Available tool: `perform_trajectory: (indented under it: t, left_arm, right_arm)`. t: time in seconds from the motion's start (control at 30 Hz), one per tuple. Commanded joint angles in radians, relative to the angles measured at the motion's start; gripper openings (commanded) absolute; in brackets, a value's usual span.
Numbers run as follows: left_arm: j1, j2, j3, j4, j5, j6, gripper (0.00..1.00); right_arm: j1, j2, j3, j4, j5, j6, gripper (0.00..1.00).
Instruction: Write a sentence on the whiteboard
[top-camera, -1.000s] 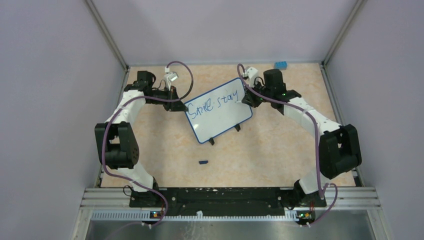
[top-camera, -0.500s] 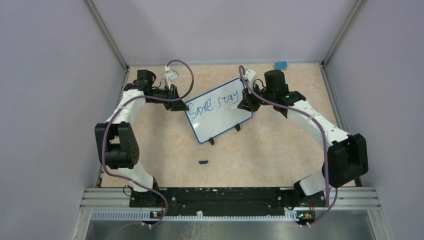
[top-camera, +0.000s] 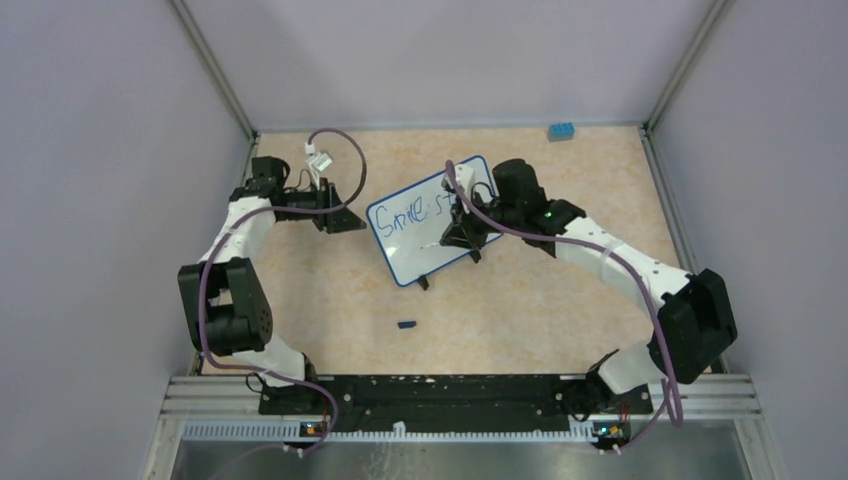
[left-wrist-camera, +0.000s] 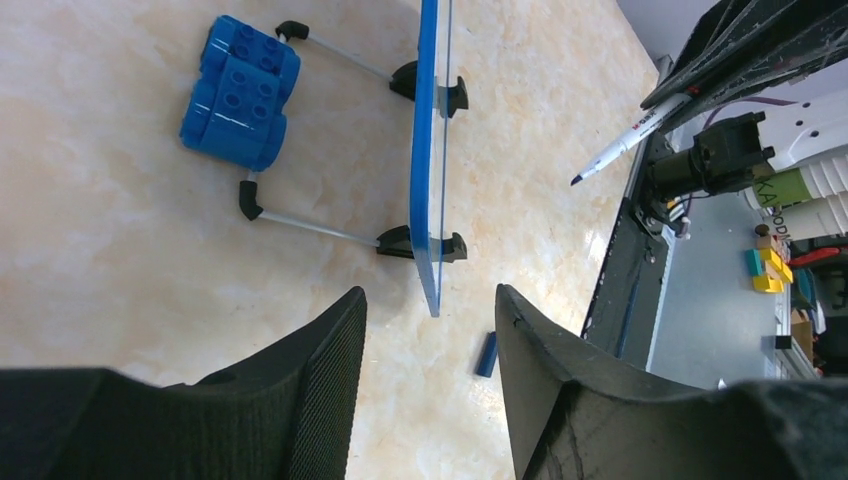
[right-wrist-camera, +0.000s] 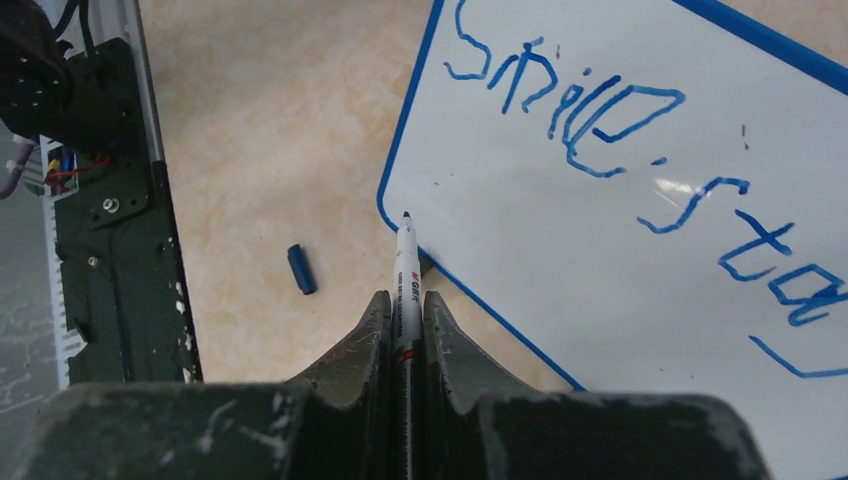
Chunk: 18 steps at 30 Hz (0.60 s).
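The whiteboard (top-camera: 420, 250) stands tilted on its black feet mid-table, blue-framed. The sentence (right-wrist-camera: 600, 110) reads "Smile stay" in blue; in the top view my right arm hides its end. My right gripper (top-camera: 452, 238) hangs over the board face, shut on a white marker (right-wrist-camera: 407, 270) whose tip points at the board's lower left corner. My left gripper (top-camera: 348, 222) is open at the board's left edge. In the left wrist view the board (left-wrist-camera: 428, 150) is edge-on, its near corner in the gap between the fingers (left-wrist-camera: 330, 350), touching neither.
A blue marker cap (top-camera: 406, 324) lies on the table in front of the board. A blue toy brick (top-camera: 560, 131) sits at the back right, near the wall. Cage walls close in left, right and behind.
My left gripper has opened and drawn back left off the board's edge. My right arm swung left over the board with the marker. The board stayed in place.
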Motion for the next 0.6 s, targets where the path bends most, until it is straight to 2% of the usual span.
perform_trajectory:
  t: [0.0,0.27,0.57]
  left_arm:
    - [0.001,-0.037,-0.072,0.136,0.082,-0.046,0.56]
    - [-0.004,-0.043,-0.174,0.341,0.122,-0.168,0.58]
    - [-0.031,-0.036,-0.205,0.382,0.116,-0.185,0.57]
  right_arm:
    - [0.042,0.001,-0.032,0.148,0.032,0.043,0.00]
    - [0.122,0.046,-0.060,0.288,0.099,0.036,0.00]
    - [0.150,0.079,-0.067,0.341,0.125,-0.002,0.00]
